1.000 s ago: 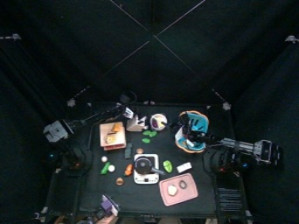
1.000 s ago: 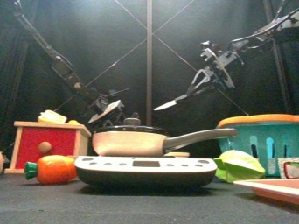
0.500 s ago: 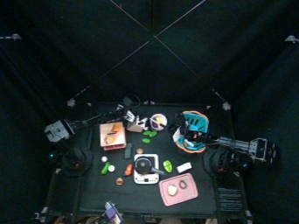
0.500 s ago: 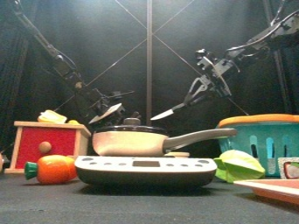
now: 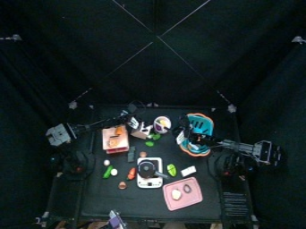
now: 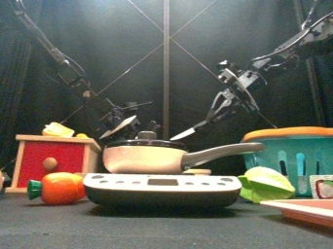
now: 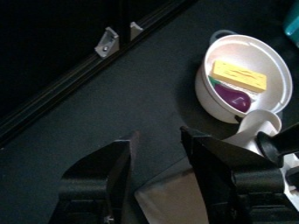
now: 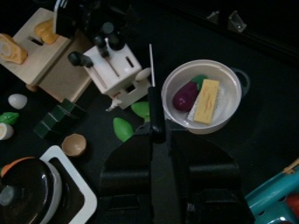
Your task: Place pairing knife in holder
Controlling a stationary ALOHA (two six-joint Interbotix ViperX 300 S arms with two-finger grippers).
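Nearest the front edge of the tabletop (image 6: 53, 226), a black cooktop (image 6: 163, 189) is seen with a cream pan (image 6: 154, 157) on it, its handle pointing right. A toy carrot (image 6: 60, 188) lies just left of the cooktop and a green pepper-like piece (image 6: 267, 183) just right of it. A pink tray (image 5: 183, 191) sits at the near right corner. Farther back on the left stands a red and wooden box (image 6: 53, 158), and on the right a teal basket (image 6: 297, 156) with an orange rim.

Behind the pan, in mid-air, the paring knife (image 6: 184, 130) is held by the right gripper (image 6: 221, 102), whose fingers (image 8: 214, 179) are closed on its handle; the blade is tilted downward toward the left. In the right wrist view the blade (image 8: 153, 96) points between the wooden knife holder (image 8: 118, 68) and a white bowl (image 8: 205, 94) holding a yellow block and a purple piece.

The left gripper (image 7: 160, 166) hangs at the far left above the tabletop, and a pale flat piece is seen between its narrowly parted fingers (image 7: 208, 162); whether it is gripped cannot be told.
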